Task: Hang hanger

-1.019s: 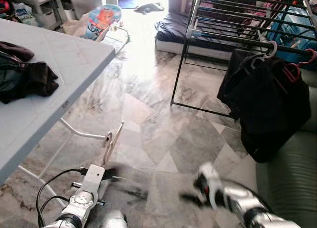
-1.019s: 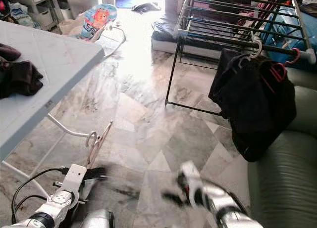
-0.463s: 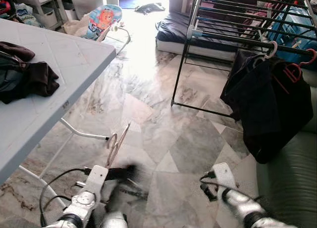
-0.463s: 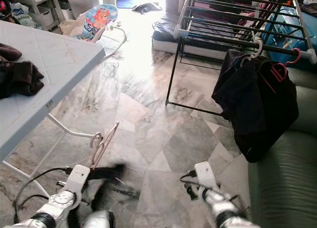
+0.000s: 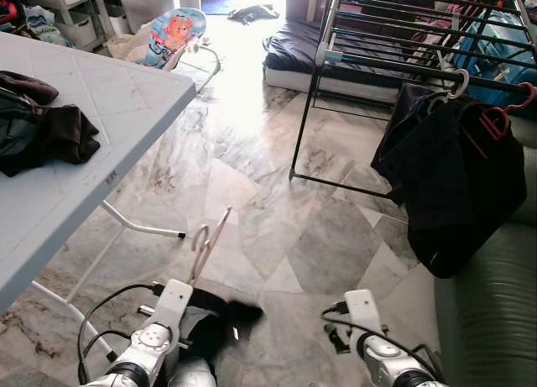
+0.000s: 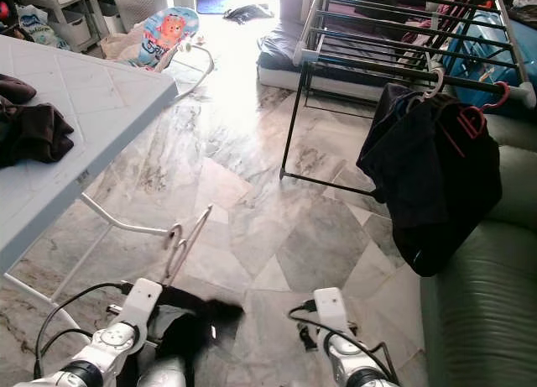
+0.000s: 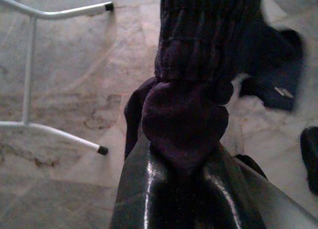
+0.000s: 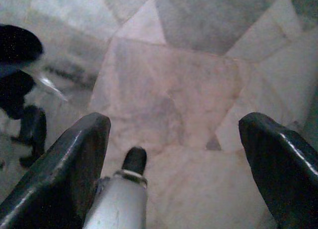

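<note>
A pale hanger (image 5: 210,238) sticks up from my left gripper (image 5: 191,307), low in front of me above the floor. A dark purple garment (image 7: 196,85) is draped on it and trails to the right (image 5: 226,313). In the left wrist view the two black fingers (image 7: 149,189) are shut tight on the bunched fabric. My right gripper (image 8: 174,154) is open, pointing down at the marble floor with nothing between its fingers. The black drying rack (image 5: 394,60) stands ahead on the right, with dark clothes (image 5: 453,177) hung from its front rail on a white and a red hanger.
A pale folding table (image 5: 101,127) with dark clothes (image 5: 42,135) stands on the left, its white legs (image 5: 134,227) reaching towards me. A green sofa (image 5: 495,303) is at the right. A baby bouncer (image 5: 172,30) and a mattress (image 5: 294,55) lie beyond the open floor.
My left gripper has moved right with the hanger, and the dark garment now swings out to its right. My right arm has drawn back and stopped blurring.
</note>
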